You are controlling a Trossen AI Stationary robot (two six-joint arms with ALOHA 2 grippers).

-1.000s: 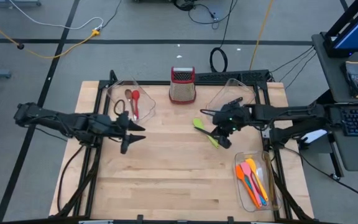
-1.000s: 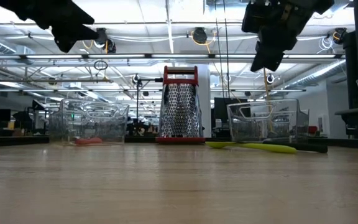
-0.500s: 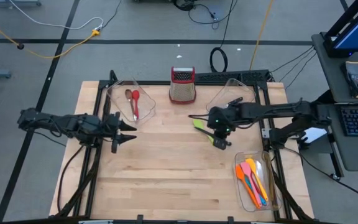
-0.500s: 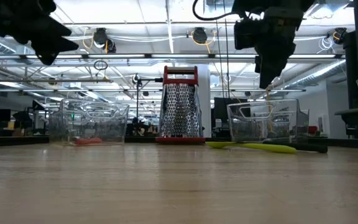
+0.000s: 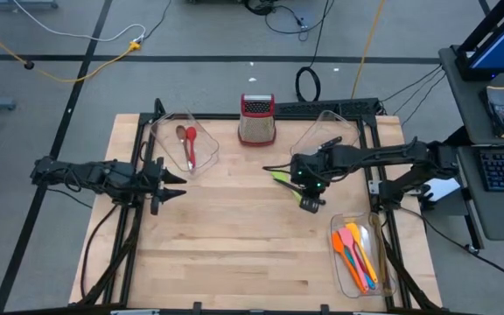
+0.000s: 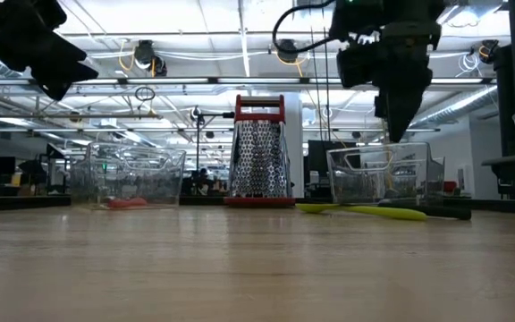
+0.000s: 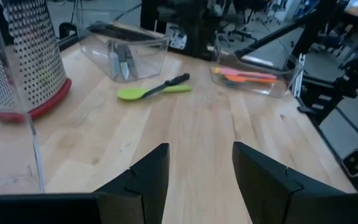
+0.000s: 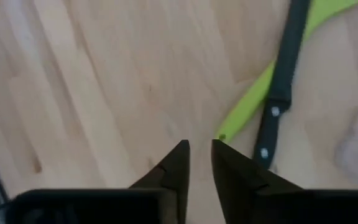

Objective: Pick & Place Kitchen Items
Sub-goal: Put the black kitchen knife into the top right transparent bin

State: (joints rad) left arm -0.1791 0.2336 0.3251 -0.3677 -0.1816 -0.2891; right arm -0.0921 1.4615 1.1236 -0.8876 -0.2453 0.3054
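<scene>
— Kitchen items, counted: how many lie loose on the wooden table [image 5: 234,245]?
— Two, crossing each other right of centre: one lime-green spatula [image 5: 285,182] with a flat blade and slim handle, and one black-handled knife [image 8: 281,93] with two pale rivets.
— And the rest?
— Sorted into clear plastic bins. The far-left bin [image 5: 171,129] holds two spoons, a red one [image 5: 191,144] and a brown one [image 5: 181,133]. The near-right bin [image 5: 346,271] holds a fan of orange, yellow and blue utensils [image 5: 355,252]; I can't count them exactly. The far-right bin [image 7: 127,48] holds knives, at least two.
— Anything else standing there?
— One steel box grater [image 5: 256,120] with a perforated face and red top, at the far edge between the bins.
— The grippers?
— The right gripper [image 8: 198,167] hangs over the spatula and knife, its fingers parted by only a narrow slit, holding nothing. The left gripper [image 7: 201,180] hovers at the left side near the spoon bin, moderately open, also empty.
</scene>
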